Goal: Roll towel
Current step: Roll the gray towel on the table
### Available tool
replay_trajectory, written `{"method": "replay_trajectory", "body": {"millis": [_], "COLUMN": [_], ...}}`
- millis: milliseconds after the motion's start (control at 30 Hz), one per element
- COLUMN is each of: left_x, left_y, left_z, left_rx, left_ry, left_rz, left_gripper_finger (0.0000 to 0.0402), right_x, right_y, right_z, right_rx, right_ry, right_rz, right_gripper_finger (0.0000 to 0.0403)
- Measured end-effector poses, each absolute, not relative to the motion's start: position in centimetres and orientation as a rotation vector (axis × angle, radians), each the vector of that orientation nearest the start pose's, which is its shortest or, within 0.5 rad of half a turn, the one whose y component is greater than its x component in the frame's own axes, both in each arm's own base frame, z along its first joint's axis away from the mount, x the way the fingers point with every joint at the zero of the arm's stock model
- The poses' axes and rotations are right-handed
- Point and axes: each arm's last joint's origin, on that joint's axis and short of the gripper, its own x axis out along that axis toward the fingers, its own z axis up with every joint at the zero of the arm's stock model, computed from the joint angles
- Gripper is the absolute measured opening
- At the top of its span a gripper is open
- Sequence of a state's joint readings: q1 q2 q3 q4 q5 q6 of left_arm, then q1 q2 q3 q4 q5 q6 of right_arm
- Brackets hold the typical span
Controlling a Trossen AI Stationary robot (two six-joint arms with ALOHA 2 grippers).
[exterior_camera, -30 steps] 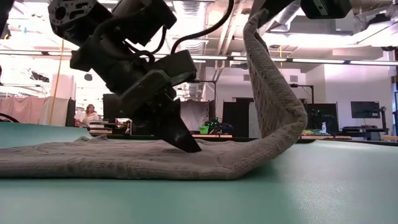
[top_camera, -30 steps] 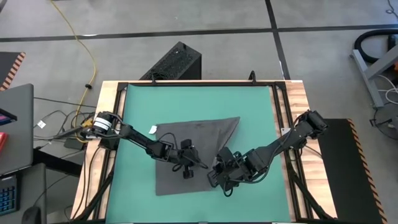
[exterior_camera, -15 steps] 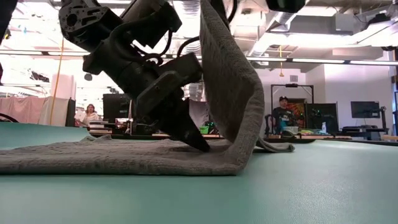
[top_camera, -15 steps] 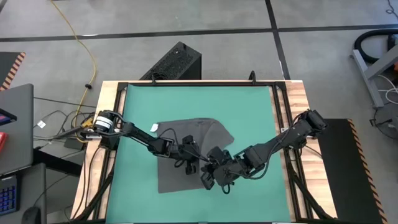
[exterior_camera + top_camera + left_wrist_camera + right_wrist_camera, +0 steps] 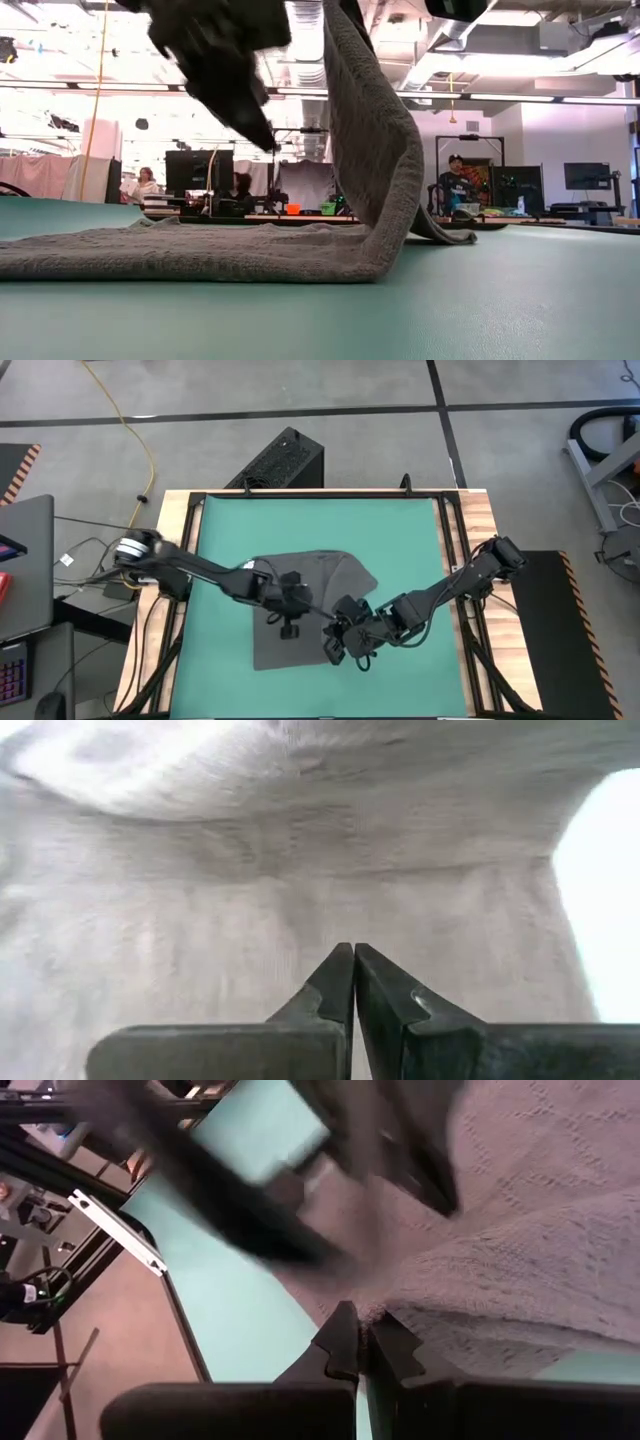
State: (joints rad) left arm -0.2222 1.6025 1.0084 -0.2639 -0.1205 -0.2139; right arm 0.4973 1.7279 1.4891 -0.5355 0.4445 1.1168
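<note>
The dark grey towel (image 5: pixel 318 572) lies on the green mat (image 5: pixel 400 525). Its left part rests flat (image 5: pixel 180 255). Its right part stands up in a fold (image 5: pixel 385 160) and rises out of the low view's top. My right gripper (image 5: pixel 336 648) is shut on the towel's raised part above the near middle of the towel. My left gripper (image 5: pixel 290 626) is shut and hangs above the flat part (image 5: pixel 250 900), touching nothing; in the low view it (image 5: pixel 262 135) is well clear of the cloth. My right gripper pinches the towel's raised part (image 5: pixel 392 1312) between its two fingers, at their tips. Whether it has an edge or a corner, one layer or more, I cannot tell. The held part is lifted clear and hangs in a curve, and the bend (image 5: pixel 385 262) rests on the mat.
The mat has bare room to the far side (image 5: pixel 320 520) and right (image 5: pixel 420 560) of the towel. A dark frame (image 5: pixel 452 560) and wooden borders (image 5: pixel 480 530) edge the table. People (image 5: pixel 457 172) show in the room beyond.
My right gripper has carried the towel's right part up and toward the table's left, folding it over the flat part, then held still. My left gripper, which pressed down on the flat part, has lifted clear and drawn back toward the left.
</note>
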Motion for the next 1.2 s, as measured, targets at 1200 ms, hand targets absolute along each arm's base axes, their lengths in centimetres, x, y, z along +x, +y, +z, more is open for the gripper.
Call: {"method": "replay_trajectory", "body": {"millis": [1200], "left_x": [26.3], "left_y": [-9.1], "left_z": [11.2], "left_rx": [-0.188], "left_ry": [0.674], "left_rz": [0.165], "left_gripper_finger": [0.0000], "right_x": [37.6], "right_y": [16.0], "right_z": [28.8], "right_rx": [0.701], "right_ry": [0.598], "right_rz": [-0.152], "right_gripper_finger": [0.0017]}}
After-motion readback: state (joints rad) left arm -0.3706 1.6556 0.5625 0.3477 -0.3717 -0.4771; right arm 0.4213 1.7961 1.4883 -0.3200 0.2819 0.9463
